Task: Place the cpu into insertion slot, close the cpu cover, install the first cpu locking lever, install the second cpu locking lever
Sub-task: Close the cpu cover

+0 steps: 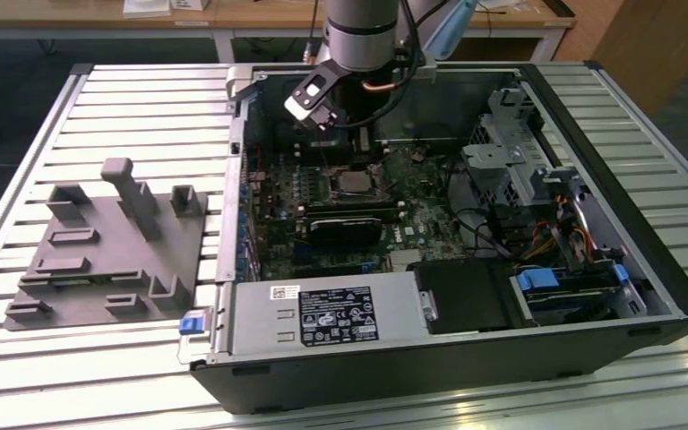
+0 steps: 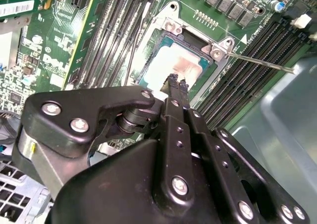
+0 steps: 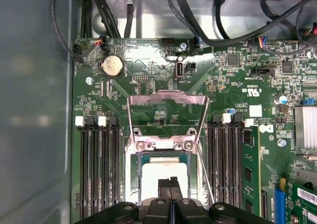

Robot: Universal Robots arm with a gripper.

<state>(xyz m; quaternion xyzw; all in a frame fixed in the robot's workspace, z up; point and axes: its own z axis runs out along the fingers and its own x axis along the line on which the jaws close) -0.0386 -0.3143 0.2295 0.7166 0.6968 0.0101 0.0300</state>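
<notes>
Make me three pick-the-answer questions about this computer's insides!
1. Where is the silver chip?
A. on the grey rack
B. in the square socket
C. on the wooden desk

2. What colour is the circuit board?
A. red
B. blue
C. green

3. How is the metal cover?
A. flipped open
B. shut over the chip
C. taken out

Answers:
1 B, the chip sits inside the socket's rim.
2 C, the board is green all around the socket.
3 A, the board shows through the cover's window, beside the chip.
</notes>
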